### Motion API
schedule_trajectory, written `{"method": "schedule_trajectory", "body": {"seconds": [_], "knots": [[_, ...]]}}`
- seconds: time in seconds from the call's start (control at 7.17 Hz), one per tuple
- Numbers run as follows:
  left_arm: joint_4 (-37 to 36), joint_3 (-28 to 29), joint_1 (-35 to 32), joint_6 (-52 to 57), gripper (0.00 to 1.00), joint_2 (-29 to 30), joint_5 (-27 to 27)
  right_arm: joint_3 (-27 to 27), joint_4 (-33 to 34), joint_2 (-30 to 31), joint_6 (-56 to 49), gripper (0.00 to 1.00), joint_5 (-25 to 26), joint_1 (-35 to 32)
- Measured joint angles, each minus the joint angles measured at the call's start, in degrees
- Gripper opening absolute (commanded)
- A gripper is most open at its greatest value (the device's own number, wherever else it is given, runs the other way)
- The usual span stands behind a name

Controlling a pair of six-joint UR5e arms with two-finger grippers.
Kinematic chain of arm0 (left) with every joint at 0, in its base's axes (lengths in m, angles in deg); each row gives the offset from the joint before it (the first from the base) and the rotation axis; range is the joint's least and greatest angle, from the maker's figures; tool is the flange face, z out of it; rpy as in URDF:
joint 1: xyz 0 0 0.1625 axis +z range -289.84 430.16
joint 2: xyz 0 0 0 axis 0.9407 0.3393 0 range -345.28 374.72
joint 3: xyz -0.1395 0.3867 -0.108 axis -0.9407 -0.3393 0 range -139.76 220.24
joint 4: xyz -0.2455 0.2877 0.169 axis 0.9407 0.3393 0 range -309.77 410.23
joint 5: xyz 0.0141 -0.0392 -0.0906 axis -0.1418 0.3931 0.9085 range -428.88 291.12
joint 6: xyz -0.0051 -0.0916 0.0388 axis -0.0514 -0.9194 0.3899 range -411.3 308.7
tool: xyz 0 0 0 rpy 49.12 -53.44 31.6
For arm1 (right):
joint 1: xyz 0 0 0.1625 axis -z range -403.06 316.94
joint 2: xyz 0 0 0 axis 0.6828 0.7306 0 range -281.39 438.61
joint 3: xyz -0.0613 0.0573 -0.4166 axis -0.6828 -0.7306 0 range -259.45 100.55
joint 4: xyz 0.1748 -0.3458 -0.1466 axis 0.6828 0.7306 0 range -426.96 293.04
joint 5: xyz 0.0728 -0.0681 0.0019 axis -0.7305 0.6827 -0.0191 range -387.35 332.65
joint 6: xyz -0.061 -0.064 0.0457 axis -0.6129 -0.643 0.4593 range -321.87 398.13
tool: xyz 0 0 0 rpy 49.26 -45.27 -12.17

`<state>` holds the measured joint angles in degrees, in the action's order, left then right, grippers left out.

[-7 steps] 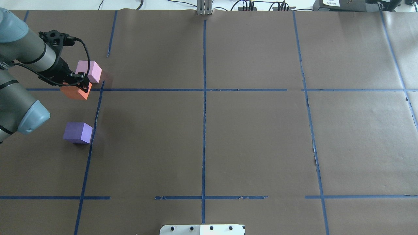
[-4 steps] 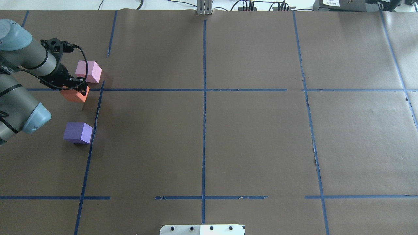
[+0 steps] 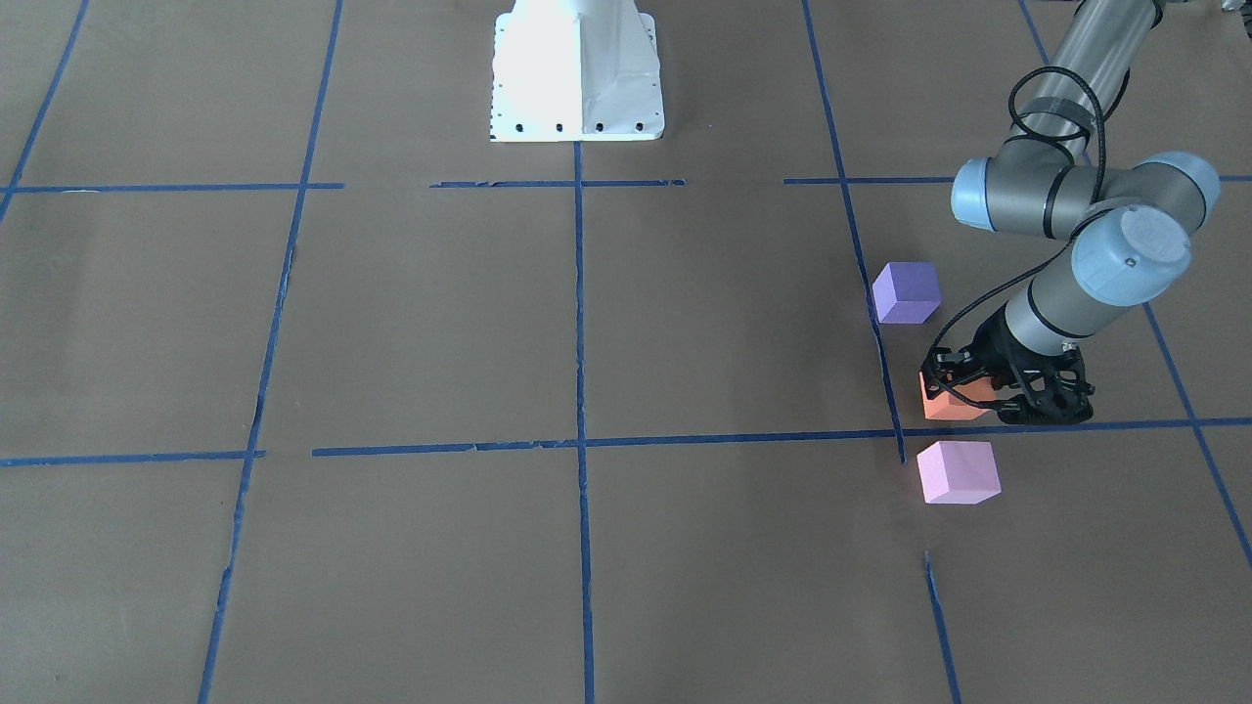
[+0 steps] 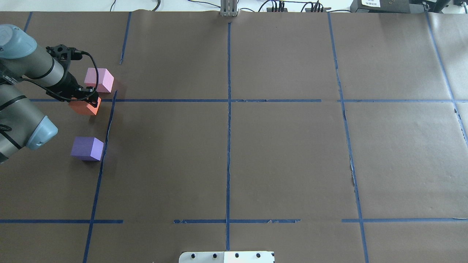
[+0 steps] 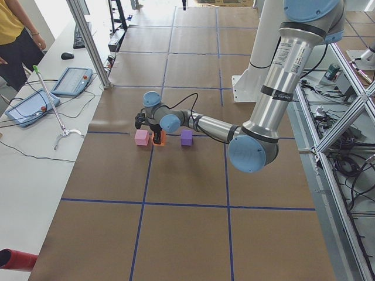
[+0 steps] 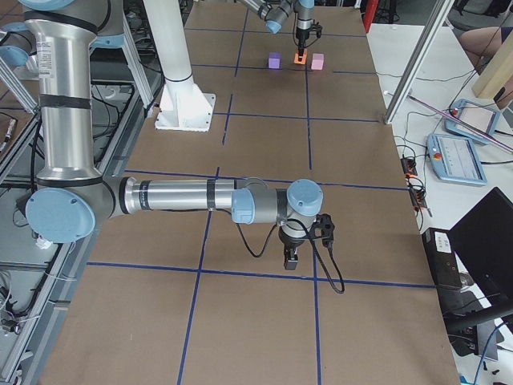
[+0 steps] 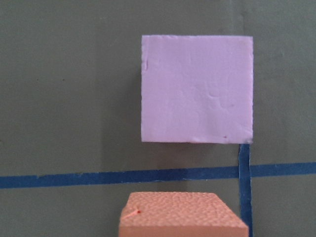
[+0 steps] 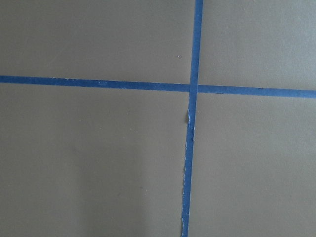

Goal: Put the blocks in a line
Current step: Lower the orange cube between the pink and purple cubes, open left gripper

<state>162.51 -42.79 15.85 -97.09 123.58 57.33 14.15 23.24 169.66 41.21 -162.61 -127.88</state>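
My left gripper [image 4: 87, 99] is shut on the orange block [image 4: 85, 107] and holds it low, at the paper, beside a blue tape line. In the front view the gripper [image 3: 978, 396] covers the right part of the orange block [image 3: 939, 406]. The pink-lilac block [image 4: 99, 79] lies just beyond it, apart; the left wrist view shows it [image 7: 197, 89] above the orange block's top [image 7: 182, 215]. The violet-purple block [image 4: 87, 148] lies nearer the robot, also in the front view [image 3: 907, 291]. My right gripper [image 6: 291, 261] hangs over bare paper far away; I cannot tell whether it is open.
Blue tape lines [image 4: 228, 109] split the brown paper into squares. The white robot base [image 3: 577, 68] stands at the table's near edge. A side table with a tablet [image 5: 70, 82] and a person [image 5: 17, 35] are beyond the table's far edge.
My left gripper has come down and slightly toward the robot with the orange block in it. The pink-lilac and violet-purple blocks have not moved.
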Motion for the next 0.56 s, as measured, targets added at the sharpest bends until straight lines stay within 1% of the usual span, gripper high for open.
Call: {"method": "schedule_trajectory", "body": {"seconds": [0.56], "knots": [[1.32, 0.78, 1.05, -1.86, 0.23, 0.12, 1.18, 0.0, 0.01, 0.0, 0.0, 1.0, 0.0, 0.0]]}}
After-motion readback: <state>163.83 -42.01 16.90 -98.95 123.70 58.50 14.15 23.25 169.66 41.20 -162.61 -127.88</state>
